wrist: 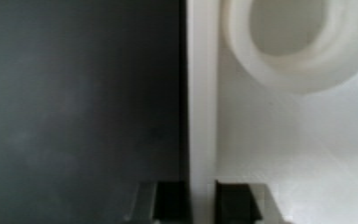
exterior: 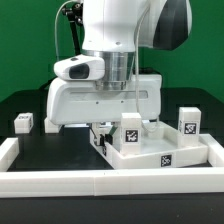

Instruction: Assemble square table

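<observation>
Square table slab [exterior: 150, 152]: lower right of the exterior frame, its thin rim pinched between the gripper [wrist: 202, 198] jaws. We judge slab positioning in hand; next we need a steady slide before fetching the far-left leg [exterior: 22, 122]

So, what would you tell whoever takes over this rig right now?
Gripper: shut on the tabletop; in the wrist view its thin white edge sits between the fingers.
Parts: left leg lies apart at the exterior view's left; right leg is in the tabletop's near right corner; a tagged block stands next to the gripper.
Done: two legs stand attached to the tabletop.
Left: fitting the other two legs; the fourth is partly visible.
</observation>
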`<move>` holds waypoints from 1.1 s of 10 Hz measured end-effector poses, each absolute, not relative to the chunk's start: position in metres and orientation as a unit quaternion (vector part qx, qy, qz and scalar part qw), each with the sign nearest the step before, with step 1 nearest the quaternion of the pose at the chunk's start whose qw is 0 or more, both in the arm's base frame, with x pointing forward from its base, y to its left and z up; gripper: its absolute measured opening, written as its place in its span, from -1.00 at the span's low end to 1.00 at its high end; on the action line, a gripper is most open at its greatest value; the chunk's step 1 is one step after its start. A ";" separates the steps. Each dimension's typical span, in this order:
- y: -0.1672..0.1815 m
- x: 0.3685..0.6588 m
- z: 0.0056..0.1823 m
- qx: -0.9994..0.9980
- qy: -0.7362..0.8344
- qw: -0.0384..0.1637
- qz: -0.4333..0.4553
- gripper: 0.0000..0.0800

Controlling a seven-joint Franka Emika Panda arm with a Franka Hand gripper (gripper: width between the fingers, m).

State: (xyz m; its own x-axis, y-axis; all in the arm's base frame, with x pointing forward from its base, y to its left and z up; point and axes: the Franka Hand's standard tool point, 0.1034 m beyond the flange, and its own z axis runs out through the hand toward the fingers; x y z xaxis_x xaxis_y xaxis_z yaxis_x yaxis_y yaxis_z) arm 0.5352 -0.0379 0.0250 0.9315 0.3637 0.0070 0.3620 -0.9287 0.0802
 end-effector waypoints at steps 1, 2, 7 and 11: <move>-0.039 0.535 0.025 0.978 0.204 0.041 0.009 -0.84; -0.040 0.535 0.025 0.973 0.225 0.044 0.008 -0.84; -0.049 0.535 0.025 0.940 0.338 0.054 -0.004 -0.84; -0.038 0.547 0.030 0.854 0.515 0.075 -0.020 -0.84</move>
State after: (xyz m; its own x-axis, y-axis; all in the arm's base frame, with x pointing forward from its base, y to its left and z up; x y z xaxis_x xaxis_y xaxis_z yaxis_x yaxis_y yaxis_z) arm 0.5471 -0.0378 0.0300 0.4683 0.8766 -0.1109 0.8825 -0.4579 0.1068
